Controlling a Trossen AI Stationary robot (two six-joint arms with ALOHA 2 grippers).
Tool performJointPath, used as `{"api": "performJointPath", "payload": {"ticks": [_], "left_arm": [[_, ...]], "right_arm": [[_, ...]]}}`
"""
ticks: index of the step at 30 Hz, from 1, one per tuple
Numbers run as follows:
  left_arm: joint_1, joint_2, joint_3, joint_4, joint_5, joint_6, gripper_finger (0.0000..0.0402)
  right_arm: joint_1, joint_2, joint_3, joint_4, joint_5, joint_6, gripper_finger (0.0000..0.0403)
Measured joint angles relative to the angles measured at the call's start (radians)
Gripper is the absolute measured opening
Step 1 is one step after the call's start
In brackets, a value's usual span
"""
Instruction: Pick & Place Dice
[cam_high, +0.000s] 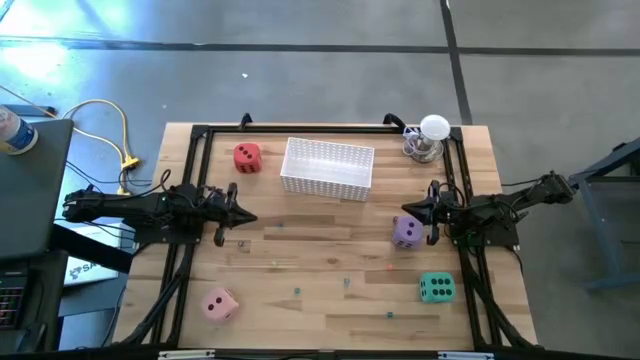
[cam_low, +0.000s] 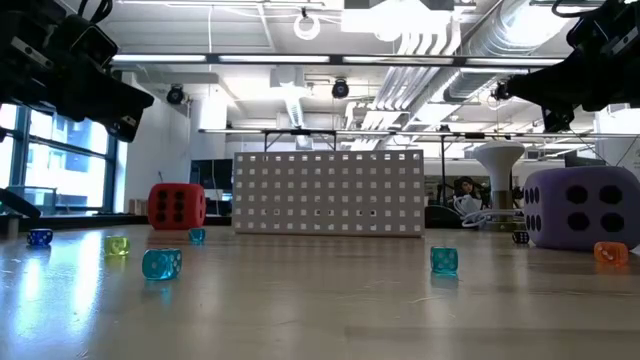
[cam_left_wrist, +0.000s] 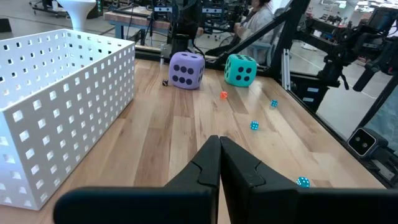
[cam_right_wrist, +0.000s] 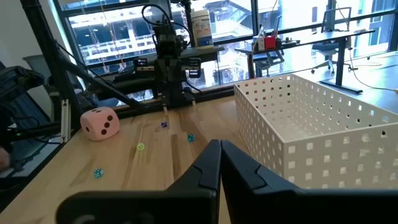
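Hovering: left pincer (cam_high: 247, 217) closed, empty; right pincer (cam_high: 404, 209) closed, empty, beside purple die (cam_high: 407, 232)

The purple die (cam_low: 585, 207) is cut off at the low view's edge, and the tiny dice (cam_high: 297, 292) (seen from above) are too small for pips to be counted.

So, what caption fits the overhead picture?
Four dice scattered round a white basket, both claws shut and empty.
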Motion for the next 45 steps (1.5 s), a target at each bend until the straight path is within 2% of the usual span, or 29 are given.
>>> {"api": "performJointPath", "payload": {"ticks": [45], "left_arm": [[0.000,0.000,0.000,0.000,0.000,0.000,0.0000]], "right_arm": [[0.000,0.000,0.000,0.000,0.000,0.000,0.0003]]}}
